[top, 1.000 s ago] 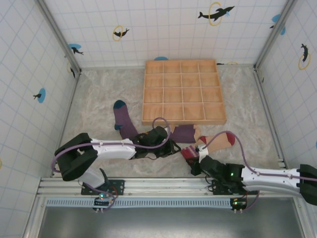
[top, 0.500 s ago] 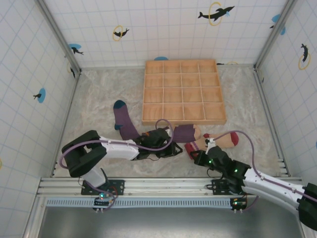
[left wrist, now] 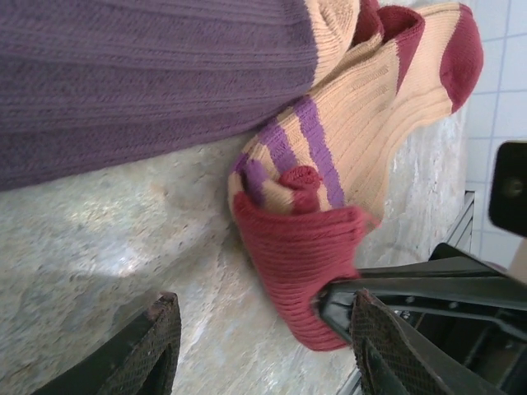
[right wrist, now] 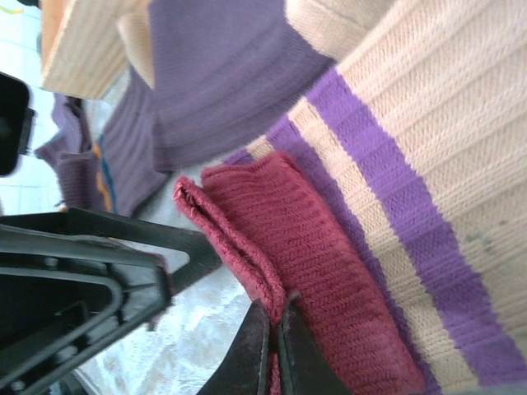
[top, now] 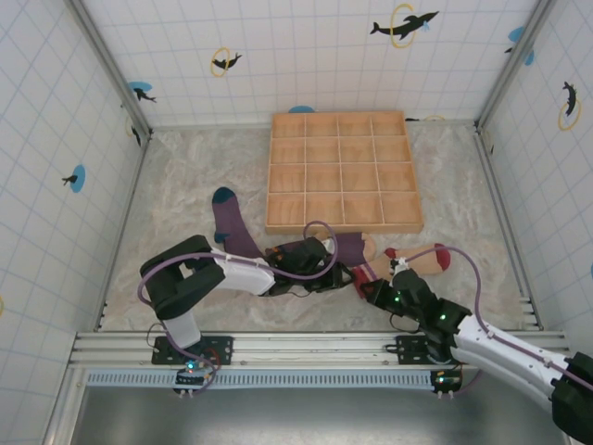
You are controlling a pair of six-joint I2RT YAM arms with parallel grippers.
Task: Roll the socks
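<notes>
On the sandy table (top: 167, 185), the purple sock with the teal toe (top: 230, 221) lies flat at the far left, its toe pointing to 11 o'clock. At its 4 o'clock the left gripper (left wrist: 263, 337) hangs low over the surface, jaws spread apart and holding nothing. The dark-red cuff (left wrist: 300, 263) lies just ahead of its fingers. The purple sock with the tan toe (top: 347, 247) lies beside it, just under the near rim of the wooden tray (top: 343, 228) at 12 o'clock. The right gripper (right wrist: 276, 309) is closed tight, pinching the folded edge of that cuff. The tan sock (top: 422, 261) stretches away to 2 o'clock, overlapping the tan toe.
</notes>
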